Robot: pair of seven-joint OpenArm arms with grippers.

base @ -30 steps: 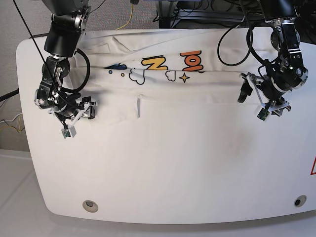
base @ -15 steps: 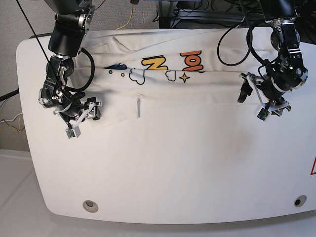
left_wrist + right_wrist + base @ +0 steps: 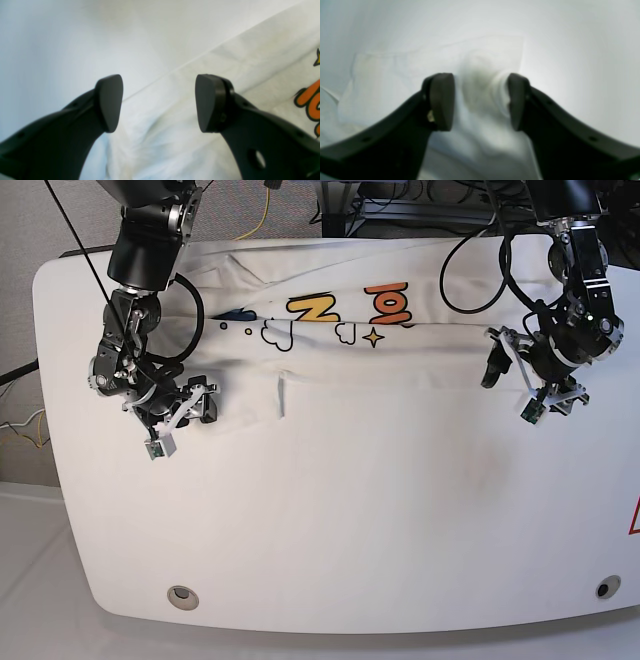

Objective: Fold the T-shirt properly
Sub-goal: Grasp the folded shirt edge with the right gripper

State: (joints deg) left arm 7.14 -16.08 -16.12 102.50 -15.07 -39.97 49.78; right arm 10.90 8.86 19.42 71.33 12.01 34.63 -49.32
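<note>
The white T-shirt (image 3: 330,350) lies across the far part of the white table (image 3: 350,520), its yellow and orange print (image 3: 310,310) facing up. My right gripper (image 3: 200,402) is down on the shirt's near left corner. In the right wrist view its jaws (image 3: 480,100) stand partly apart, with a raised ridge of the T-shirt (image 3: 480,130) between the pads. My left gripper (image 3: 495,358) hovers over the shirt's right end. In the left wrist view it (image 3: 158,102) is open and holds nothing, with the T-shirt (image 3: 250,57) and its orange letters (image 3: 310,97) beneath it.
Cables and dark frames run behind the table's far edge. Two round holes (image 3: 181,596) (image 3: 606,587) sit near the front corners. A red mark (image 3: 633,520) shows at the right edge. Bare tabletop spreads in front of the shirt.
My right gripper slid rightward onto the shirt's near left corner, and its jaws narrowed around a ridge of cloth. The left arm stayed where it was.
</note>
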